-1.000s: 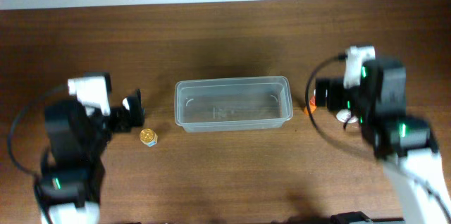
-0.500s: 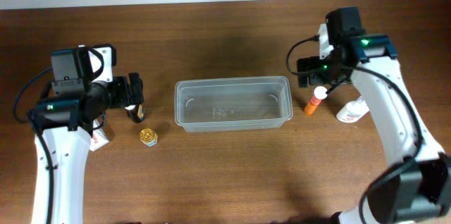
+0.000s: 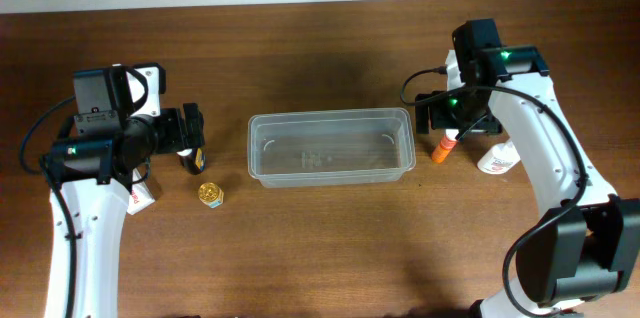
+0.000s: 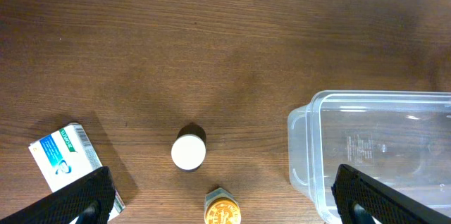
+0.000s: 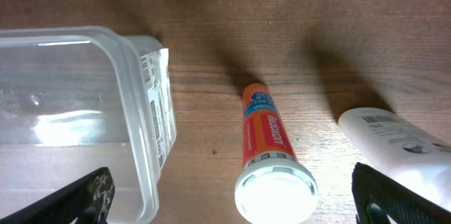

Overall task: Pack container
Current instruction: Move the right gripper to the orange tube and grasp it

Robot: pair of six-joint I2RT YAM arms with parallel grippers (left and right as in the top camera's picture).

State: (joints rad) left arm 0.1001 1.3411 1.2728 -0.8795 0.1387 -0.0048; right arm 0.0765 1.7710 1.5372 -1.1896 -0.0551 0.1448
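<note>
At the middle of the worktop sits the container, a clear shallow tub with its long sides parallel to the far edge. A printed label shows on its short wall toward the right edge.

Toward the left edge, the left gripper hangs over a dark bottle with a white cap, which stands upright just left of the container. In the left wrist view the fingertips sit at the two lower corners of the frame, spread wide, with nothing between them and nothing touched. Just nearer the front edge than the bottle is a small gold-lidded jar, apart from the tub. A white and blue box lies further toward the left edge, next to one finger.

Toward the right edge, the right gripper hovers just beside the container's short wall, above an orange tube with a white cap, which points up toward the wrist camera. Its fingertips are likewise spread far apart at the lower corners of the frame, clear of the tube and gripping nothing. A white bottle stands upright beyond the tube, closer to the right edge.
</note>
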